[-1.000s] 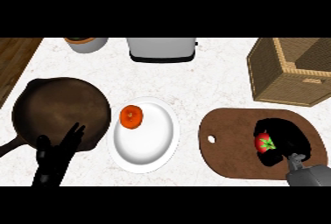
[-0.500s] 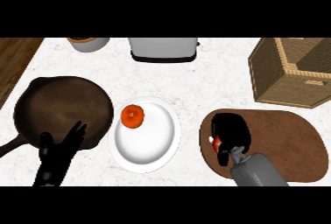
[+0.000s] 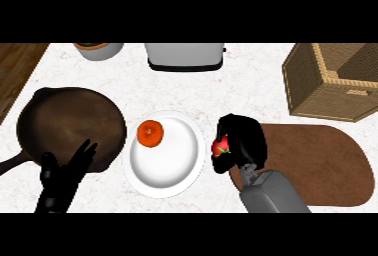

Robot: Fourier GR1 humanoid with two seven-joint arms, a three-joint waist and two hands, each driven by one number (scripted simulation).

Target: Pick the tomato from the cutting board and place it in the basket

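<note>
White marbled table (image 3: 244,95) fills the head view; a strip of brown wood (image 3: 16,70) runs along its upper left edge.

Far side of table: a grey cup with an orange rim (image 3: 99,50) at upper left, cut off by the view's top; a grey boxy toaster (image 3: 184,56) at upper centre.

Upper right: woven tan wicker basket (image 3: 328,95), square, open top, standing well apart from the red tomato.

Left: dark brown round frying pan (image 3: 70,129), its handle running off toward the lower left edge.

Centre: white round plate (image 3: 166,160), with an orange round fruit (image 3: 151,133) lying on its upper left part. Plate sits just beside the pan's right rim.

Right of centre: brown wooden cutting board with rounded corners (image 3: 317,160), lying below the basket.

Right robot hand (image 3: 244,142): black, at the end of the grey forearm coming in from the lower edge. It is at the left end of the cutting board, between the board and the plate. Fingers are curled round the red tomato with a green stem (image 3: 221,146); only a small red patch and a bit of green show between them. The tomato is lifted off the board.

Left robot hand (image 3: 63,172): black, at lower left, over the pan's lower rim. Fingers straight and spread, pointing up, holding nothing.
</note>
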